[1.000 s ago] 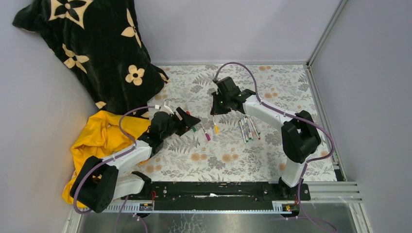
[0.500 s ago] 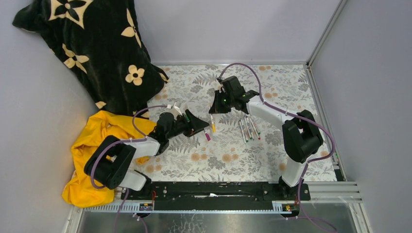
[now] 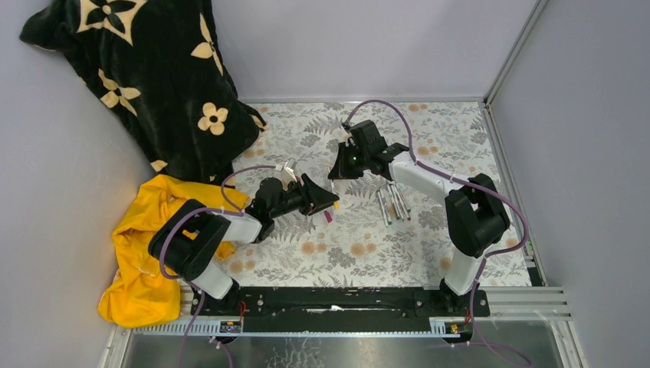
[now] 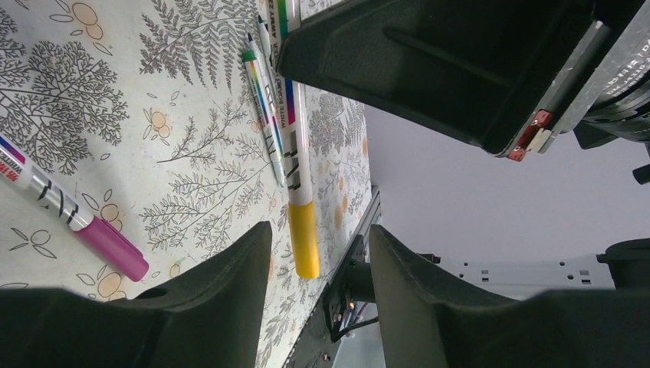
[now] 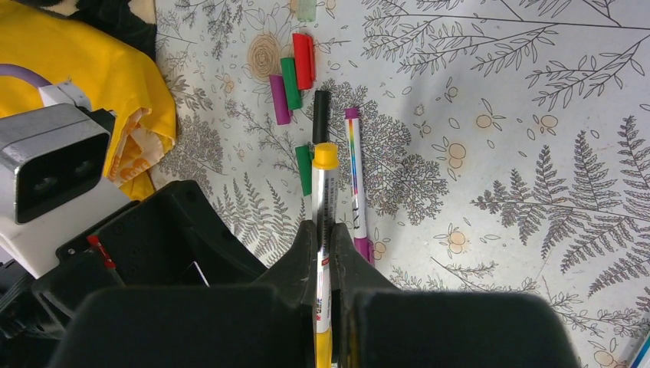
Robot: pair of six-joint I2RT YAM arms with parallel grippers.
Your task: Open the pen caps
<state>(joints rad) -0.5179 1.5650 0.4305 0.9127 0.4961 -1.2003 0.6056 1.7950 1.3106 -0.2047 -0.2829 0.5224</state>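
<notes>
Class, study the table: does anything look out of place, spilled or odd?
Yes. A yellow cloth and a black flowered blanket lie crumpled on the left, odd for a pen task. One magenta pen lies apart from the pen bundle, and loose caps are scattered beside it.

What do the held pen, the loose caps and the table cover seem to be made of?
Held pen: probably plastic; smooth pale barrel with printed lettering, glossy yellow cap. Loose caps: likely plastic; solid colours, slight sheen. Table cover: matte printed sheet; fabric or vinyl, unclear.

Magenta pen [image 4: 77, 218] cut off at picture edge; yellow pen [image 5: 324, 192] upper barrel partly hidden by right end effector [image 5: 323, 234].
</notes>
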